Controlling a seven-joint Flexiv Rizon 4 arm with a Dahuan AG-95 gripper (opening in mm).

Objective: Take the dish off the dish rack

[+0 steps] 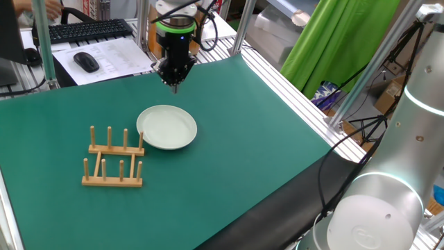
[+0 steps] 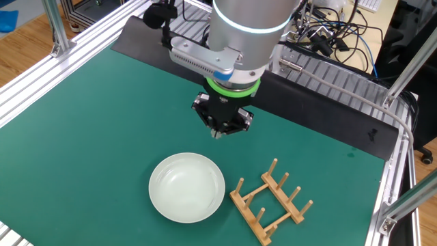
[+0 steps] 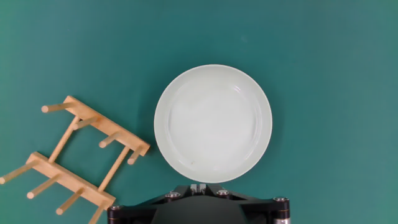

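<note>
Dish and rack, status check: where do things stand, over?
Gripper above the mat, holding nothing; fingers look closed. Dish flat on the green mat, off the dish rack, which stands beside it with no plate. Nothing in the way.

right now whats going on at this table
A single robot arm's gripper hangs above the green mat, holding nothing. The dish lies flat on the mat, off the rack and right beside it. The rack stands with no dish in it. The fingers are shut.
</note>
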